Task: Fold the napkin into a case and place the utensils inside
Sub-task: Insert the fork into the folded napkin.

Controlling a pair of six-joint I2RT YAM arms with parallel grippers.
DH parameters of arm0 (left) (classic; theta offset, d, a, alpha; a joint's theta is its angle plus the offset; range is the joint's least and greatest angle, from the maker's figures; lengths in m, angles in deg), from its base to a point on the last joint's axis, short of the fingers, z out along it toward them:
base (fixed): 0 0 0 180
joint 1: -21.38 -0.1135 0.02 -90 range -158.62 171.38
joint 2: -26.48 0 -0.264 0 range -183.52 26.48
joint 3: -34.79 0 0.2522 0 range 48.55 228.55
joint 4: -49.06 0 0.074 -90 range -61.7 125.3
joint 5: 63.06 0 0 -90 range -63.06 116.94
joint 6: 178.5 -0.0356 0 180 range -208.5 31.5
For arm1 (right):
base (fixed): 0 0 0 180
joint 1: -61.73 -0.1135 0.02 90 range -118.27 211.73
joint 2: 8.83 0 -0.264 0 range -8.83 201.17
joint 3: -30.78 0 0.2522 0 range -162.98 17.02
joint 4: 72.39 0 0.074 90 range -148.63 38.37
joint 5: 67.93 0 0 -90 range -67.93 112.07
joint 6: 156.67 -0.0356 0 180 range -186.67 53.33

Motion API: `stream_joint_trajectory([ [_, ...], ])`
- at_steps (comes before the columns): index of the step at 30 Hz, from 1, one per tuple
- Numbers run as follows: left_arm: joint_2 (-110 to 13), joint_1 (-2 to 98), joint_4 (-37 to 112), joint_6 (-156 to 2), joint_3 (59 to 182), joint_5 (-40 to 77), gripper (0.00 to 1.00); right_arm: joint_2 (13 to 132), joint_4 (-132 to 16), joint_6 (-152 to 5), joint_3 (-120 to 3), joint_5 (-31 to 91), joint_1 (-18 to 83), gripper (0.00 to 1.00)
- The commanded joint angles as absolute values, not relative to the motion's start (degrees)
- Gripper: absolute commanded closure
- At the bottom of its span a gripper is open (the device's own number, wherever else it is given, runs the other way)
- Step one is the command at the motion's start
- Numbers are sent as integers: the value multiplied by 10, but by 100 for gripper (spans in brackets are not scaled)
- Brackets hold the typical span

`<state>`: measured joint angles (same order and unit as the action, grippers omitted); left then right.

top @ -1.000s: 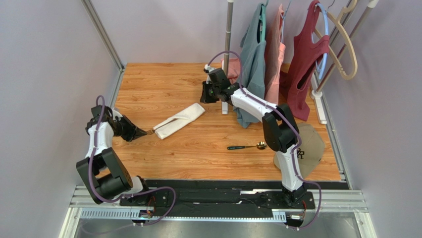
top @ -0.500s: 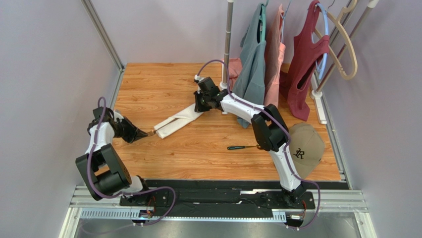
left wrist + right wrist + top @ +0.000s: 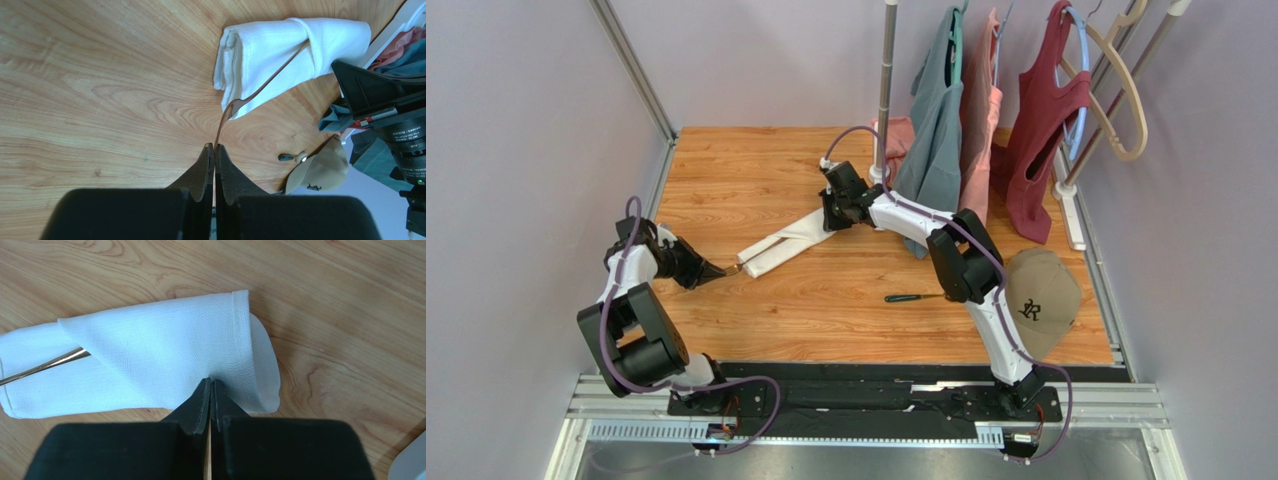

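white napkin (image 3: 150, 355), woodgrain table (image 3: 746, 170), beige cap (image 3: 1048, 288)

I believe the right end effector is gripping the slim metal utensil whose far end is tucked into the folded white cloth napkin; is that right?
Not quite: the left end effector grips the slim metal utensil, whose far end is tucked into the folded white cloth napkin. The left wrist view shows it.

Black monogram on cap (image 3: 1048, 293), unclear; tiny white lettering on right arm's motor, illegible
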<state>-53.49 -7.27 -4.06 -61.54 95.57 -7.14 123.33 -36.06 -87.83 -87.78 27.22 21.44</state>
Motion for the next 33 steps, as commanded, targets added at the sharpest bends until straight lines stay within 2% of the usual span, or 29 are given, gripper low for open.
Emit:
stream_joint_trajectory([
  [1,-540,-75,-28,-618,958,-79,100,1242,-370,-871,-877,252,216,100],
  [10,-573,-48,-18,-635,969,-78,100,1259,-369,-857,-877,266,228,100],
  [18,-600,-10,-42,-675,1032,-24,100,1270,-369,-820,-878,277,238,100],
  [24,-626,24,-51,-686,1072,-31,100,1281,-356,-787,-897,300,239,100],
  [33,-637,57,42,-599,1028,-61,100,1290,-356,-784,-902,334,238,100],
])
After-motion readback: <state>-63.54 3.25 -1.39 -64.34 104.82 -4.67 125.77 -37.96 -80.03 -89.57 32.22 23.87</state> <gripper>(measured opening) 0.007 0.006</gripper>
